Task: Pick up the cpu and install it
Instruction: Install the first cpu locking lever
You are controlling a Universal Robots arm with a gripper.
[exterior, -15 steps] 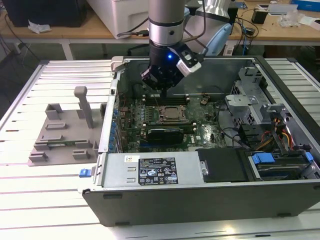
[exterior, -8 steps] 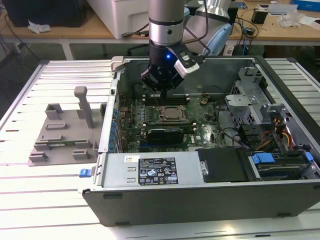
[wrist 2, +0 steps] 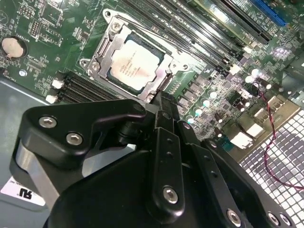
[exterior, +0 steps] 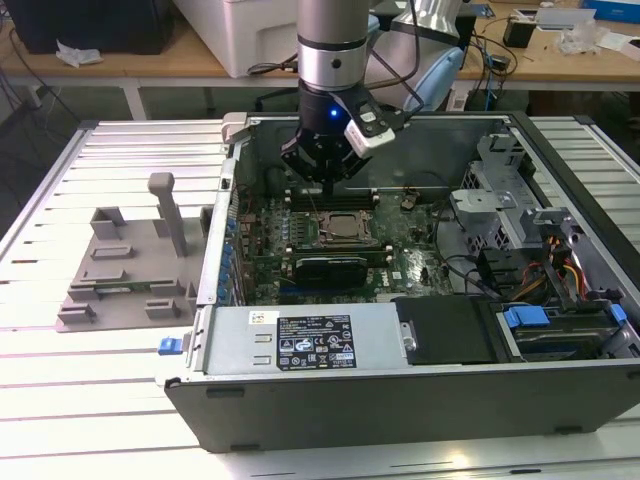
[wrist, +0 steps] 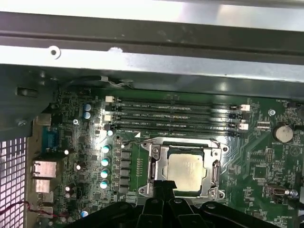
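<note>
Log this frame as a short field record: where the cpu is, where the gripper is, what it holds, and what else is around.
cpu: silvery chip lying inside the socket frame on the motherboard, seen in both wrist views
gripper: above the board, its tips just beside the socket's edge
held: nothing visible between the tips
fingers: together at the tip
setting: open computer case on a slatted table
other: grey fixture plate with upright posts at the exterior view's left, outside the case
</note>
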